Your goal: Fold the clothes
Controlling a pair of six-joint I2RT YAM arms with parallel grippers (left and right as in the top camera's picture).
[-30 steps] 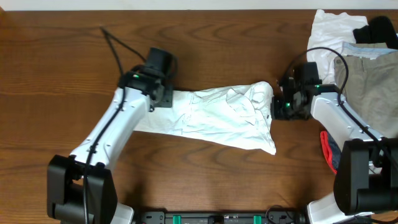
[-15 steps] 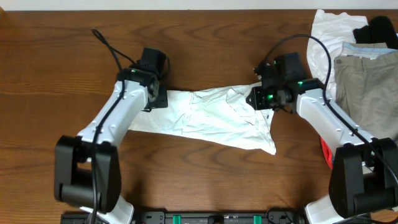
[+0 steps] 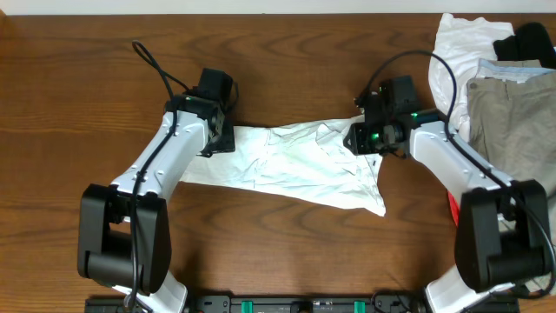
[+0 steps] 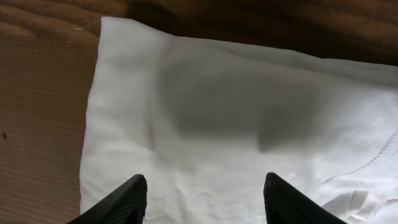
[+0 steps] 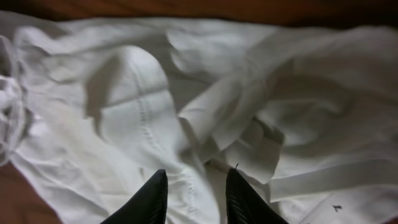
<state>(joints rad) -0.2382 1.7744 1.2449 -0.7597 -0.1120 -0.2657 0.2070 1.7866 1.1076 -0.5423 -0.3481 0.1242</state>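
White garment lies wrinkled and stretched sideways across the middle of the wooden table, between the two arms. The left gripper hangs over its flat left edge, fingers spread wide and gripping nothing. The right gripper sits over the bunched right end, fingers a little apart, unclenched above the folds. Khaki trousers, a white piece and a black piece are heaped at the far right corner, apart from it.
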